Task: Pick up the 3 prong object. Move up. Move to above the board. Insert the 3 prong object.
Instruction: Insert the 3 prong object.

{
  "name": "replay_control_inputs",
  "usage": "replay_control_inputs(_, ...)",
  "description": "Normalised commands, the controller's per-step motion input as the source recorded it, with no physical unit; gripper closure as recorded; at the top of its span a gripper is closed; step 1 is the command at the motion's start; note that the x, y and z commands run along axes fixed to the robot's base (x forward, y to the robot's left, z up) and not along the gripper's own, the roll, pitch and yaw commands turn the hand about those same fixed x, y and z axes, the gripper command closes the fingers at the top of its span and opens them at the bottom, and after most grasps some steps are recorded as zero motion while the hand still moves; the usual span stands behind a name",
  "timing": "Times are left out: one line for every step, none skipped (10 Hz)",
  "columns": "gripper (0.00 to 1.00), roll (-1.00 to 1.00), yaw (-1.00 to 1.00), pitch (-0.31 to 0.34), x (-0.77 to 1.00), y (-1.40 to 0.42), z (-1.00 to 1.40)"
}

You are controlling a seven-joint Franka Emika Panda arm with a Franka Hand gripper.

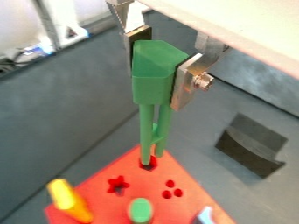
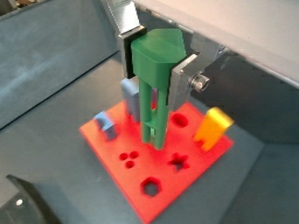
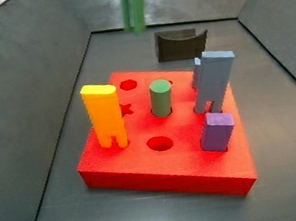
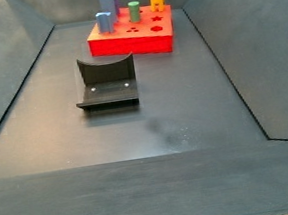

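Note:
My gripper is shut on the blocky head of the 3 prong object, a slim green piece whose long thin legs hang straight down. It shows in both wrist views, gripper and piece. The red board lies below the legs, which are in the air and not in a hole. In a side view only the green legs show at the top, well above the board; the gripper is out of that view. The board also shows far back in a side view.
On the board stand an orange two-legged block, a short green cylinder, a tall grey-blue block and a small purple block. The dark fixture stands on the floor beyond the board, and it also shows in a side view. Grey walls enclose the floor.

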Motion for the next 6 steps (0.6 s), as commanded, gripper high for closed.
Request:
replay_control_inputs(1.0, -0.02, -0.32, 0.0, 0.97, 0.32, -0.76)
replay_control_inputs(1.0, -0.01, -0.37, 0.0, 0.9, 0.24, -0.84)
replay_control_inputs(1.0, 0.0, -0.62, -0.003, 0.56, 0.02, -0.9)
replay_control_inputs(1.0, -0.02, -0.81, 0.0, 0.3, 0.0, -0.81)
replay_control_inputs(1.0, 0.0, -0.53, 0.0, 0.0, 0.0, -0.44)
replay_control_inputs(1.0, -0.14, -0.39, -0.007, 0.2, 0.0, -0.38)
